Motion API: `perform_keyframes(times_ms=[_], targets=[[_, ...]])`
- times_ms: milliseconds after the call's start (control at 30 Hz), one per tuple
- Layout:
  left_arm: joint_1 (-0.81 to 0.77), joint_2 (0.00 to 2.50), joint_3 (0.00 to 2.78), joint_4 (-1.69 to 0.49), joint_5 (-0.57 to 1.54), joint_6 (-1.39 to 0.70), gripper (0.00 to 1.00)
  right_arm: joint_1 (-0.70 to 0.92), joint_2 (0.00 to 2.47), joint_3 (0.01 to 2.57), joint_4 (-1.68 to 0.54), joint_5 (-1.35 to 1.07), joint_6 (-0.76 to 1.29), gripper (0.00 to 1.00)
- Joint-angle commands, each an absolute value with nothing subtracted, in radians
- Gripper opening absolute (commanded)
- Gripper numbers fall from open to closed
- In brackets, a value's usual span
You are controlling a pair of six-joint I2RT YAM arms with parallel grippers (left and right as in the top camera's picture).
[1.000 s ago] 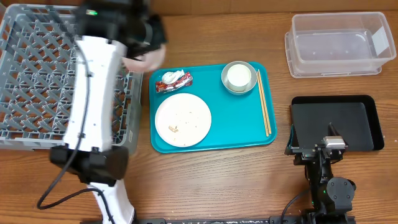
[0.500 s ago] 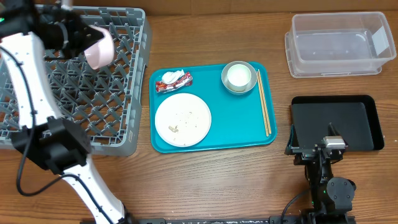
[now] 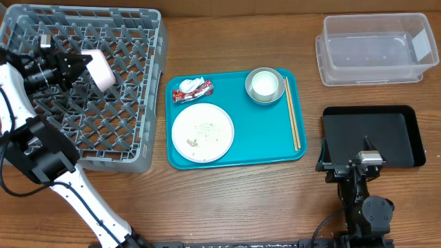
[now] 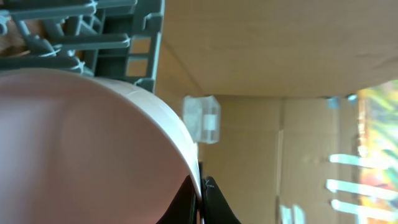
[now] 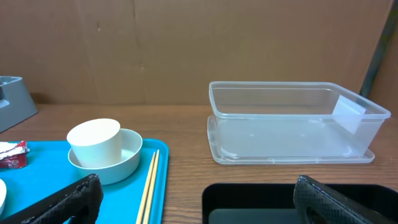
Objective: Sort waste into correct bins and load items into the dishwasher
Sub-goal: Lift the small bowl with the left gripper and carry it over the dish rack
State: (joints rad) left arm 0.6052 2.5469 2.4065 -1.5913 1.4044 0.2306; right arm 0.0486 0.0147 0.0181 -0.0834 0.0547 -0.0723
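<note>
**A:** Where was the small white bowl (image 3: pixel 100 69) found?

**B:** It was seen tipped on its side over the middle of the dishwasher rack (image 3: pixel 138 148), pinched at its rim by the clenched left gripper (image 3: pixel 81 63). Whether the lattice floor was touched could not be told.

**A:** Which step was judged to be in hand?

**B:** Loading. The bowl was being brought to its place. For the next move, it would need to be lowered and settled between the rack's pegs before the jaws were let go.

**A:** And what was left around it?

**B:** On the teal tray (image 3: pixel 255 131), the white plate (image 3: pixel 213 120) with rice bits (image 3: pixel 194 142), the wrapper (image 3: pixel 193 89), the steel bowl (image 3: pixel 265 102) with the cup (image 3: pixel 265 83) inside it, and the chopsticks (image 3: pixel 292 122) were all unsorted. Nothing was seen in the clear tub (image 3: pixel 331 52) or the black tray (image 3: pixel 372 131). The right gripper (image 3: pixel 361 162) was parked at the black tray's near edge, spread wide, with nothing held.

**A:** What had changed?

**B:** A second earlier the bowl was carried above the rack's right wall, near the tray. Since then it had been swung across to the left. Nothing on the tray had been shifted, and the right arm had not been moved.
</note>
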Motion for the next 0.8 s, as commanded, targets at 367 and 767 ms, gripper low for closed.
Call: perform_keyframes(times_ms=[367,767], targets=[[0.736,2.581,2.405,-1.662,1.063,0.225,0.04,0.055,0.003,0.008,-0.080,0.050,-0.076,1.00],[0.834,2.505,2.406,-1.690,0.957,0.067,0.42,0.055,0.003,0.008,-0.080,0.050,-0.076,1.00]])
